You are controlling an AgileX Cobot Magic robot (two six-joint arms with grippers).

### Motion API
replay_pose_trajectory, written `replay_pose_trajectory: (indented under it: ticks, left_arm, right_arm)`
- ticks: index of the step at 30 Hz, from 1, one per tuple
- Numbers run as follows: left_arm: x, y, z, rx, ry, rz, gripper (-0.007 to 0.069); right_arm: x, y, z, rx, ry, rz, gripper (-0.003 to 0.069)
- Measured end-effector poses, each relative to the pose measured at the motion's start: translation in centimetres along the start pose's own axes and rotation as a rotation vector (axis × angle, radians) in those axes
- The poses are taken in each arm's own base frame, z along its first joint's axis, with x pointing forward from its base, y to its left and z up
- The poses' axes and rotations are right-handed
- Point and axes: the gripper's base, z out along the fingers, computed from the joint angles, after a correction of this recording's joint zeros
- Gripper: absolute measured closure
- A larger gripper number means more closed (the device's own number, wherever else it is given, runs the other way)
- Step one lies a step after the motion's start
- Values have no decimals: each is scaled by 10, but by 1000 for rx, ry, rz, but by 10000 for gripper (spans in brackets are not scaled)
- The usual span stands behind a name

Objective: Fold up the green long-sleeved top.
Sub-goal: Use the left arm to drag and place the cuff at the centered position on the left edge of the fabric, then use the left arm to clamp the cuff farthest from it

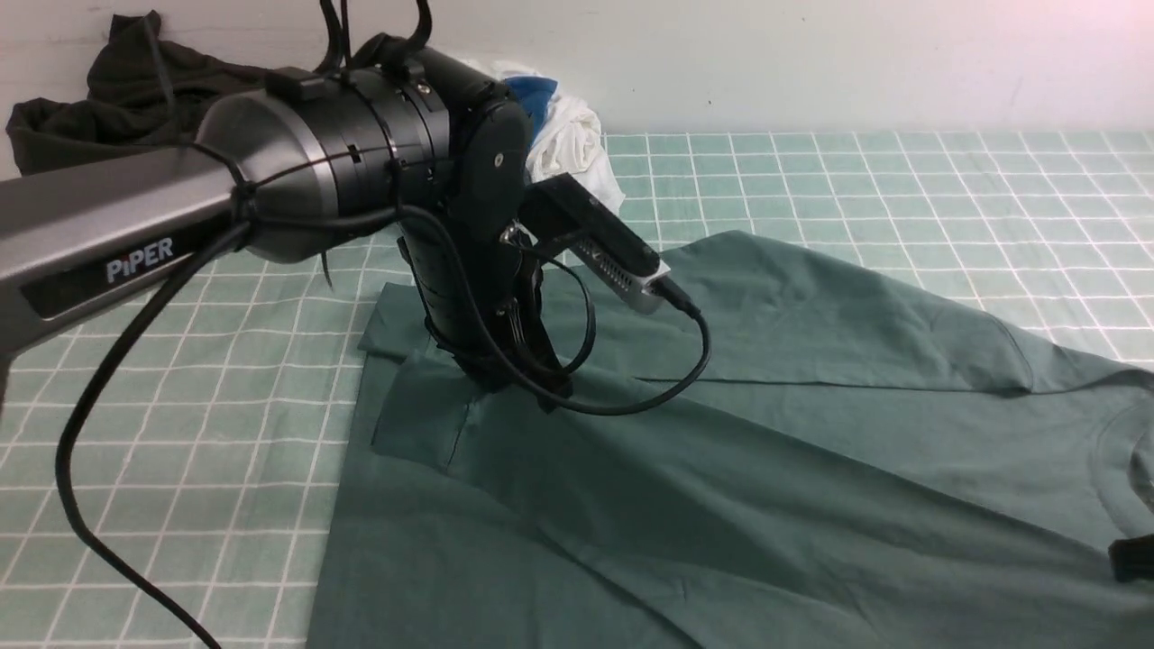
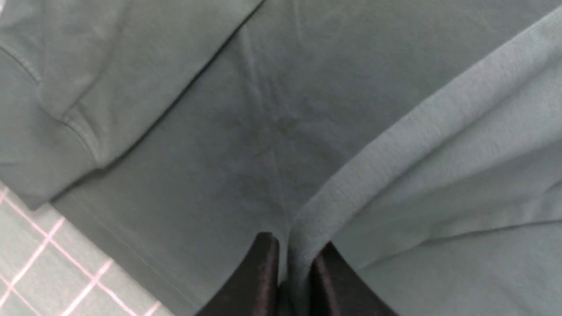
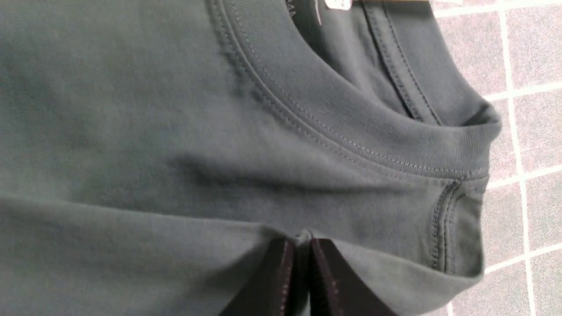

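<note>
The green long-sleeved top point(image 1: 721, 451) lies spread over the checked table, running from centre left to the right edge. My left gripper point(image 1: 509, 379) points down onto the top's left part. In the left wrist view that gripper point(image 2: 296, 245) is shut on a raised fold of the top's ribbed band point(image 2: 439, 131). At the right edge of the front view only a black bit of my right gripper point(image 1: 1134, 557) shows, beside the round neckline point(image 1: 1118, 469). In the right wrist view the right gripper point(image 3: 301, 242) is shut on a pinch of the top point(image 3: 153, 131) just beside the neckline point(image 3: 351, 127) and shoulder seam.
A very dark garment point(image 1: 99, 99) is heaped at the back left against the wall. A white and blue cloth point(image 1: 563, 135) sits behind the left arm. The green checked table cover point(image 1: 902, 189) is bare at the back right. The left arm's black cable point(image 1: 90, 433) loops over the table's left side.
</note>
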Motion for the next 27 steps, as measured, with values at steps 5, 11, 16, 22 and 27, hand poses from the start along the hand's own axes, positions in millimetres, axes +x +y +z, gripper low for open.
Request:
replay_pose_trajectory:
  ticks: [5,11,16,22,27]
  left_arm:
    - [-1,11,15,-8,17,-96,332]
    - [1,60,6,-41,-22,-298,162]
    - [13,114,19,-30,-73,-476,142]
    - [32,158,80,-5,-87,-637,142]
    - [39,160,112,23,-48,-666,181]
  right_arm:
    - [-10,-3,-8,13,-14,29,403]
    - [-36,-9,-46,-18,-107,82,295]
    - [-40,1,-73,-106,-181,14,288]
    - [-38,9,-77,-144,-188,-44,288]
    - [-40,10,-77,-151,-202,-47,288]
